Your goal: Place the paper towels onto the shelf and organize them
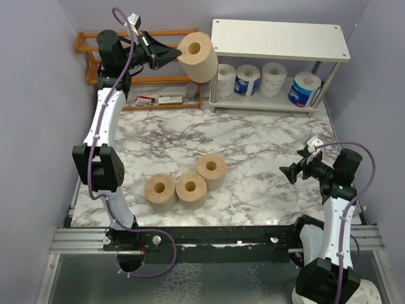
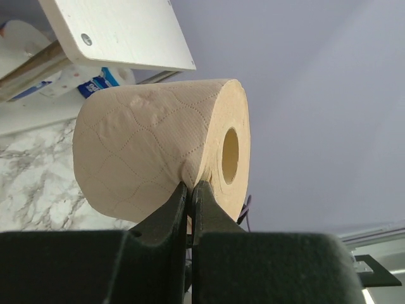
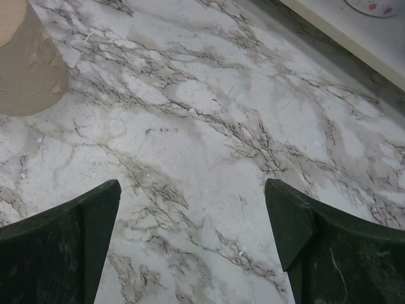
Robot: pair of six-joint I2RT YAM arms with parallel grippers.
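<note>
My left gripper (image 1: 178, 54) is raised high by the left end of the shelf (image 1: 278, 38), shut on the edge of a tan paper towel roll (image 1: 197, 56). The left wrist view shows the jaws (image 2: 190, 185) pinching the roll's (image 2: 152, 152) wall, with the shelf's top board (image 2: 120, 31) just above. Two white dotted rolls (image 1: 226, 79) (image 1: 274, 78) and two blue-and-white rolls (image 1: 247, 79) (image 1: 304, 88) stand on the lower tier. Three tan rolls (image 1: 161, 191) (image 1: 191, 189) (image 1: 211, 171) stand on the marble. My right gripper (image 1: 288, 172) (image 3: 193, 202) hangs open over bare marble at the right.
An orange-brown wooden rack (image 1: 95, 47) stands at the back left behind the left arm. Small boxes (image 1: 144, 100) (image 1: 169, 99) and a small can (image 1: 192, 92) lie below it. Purple walls close in the table. A tan roll (image 3: 25, 63) shows at the right wrist view's upper left.
</note>
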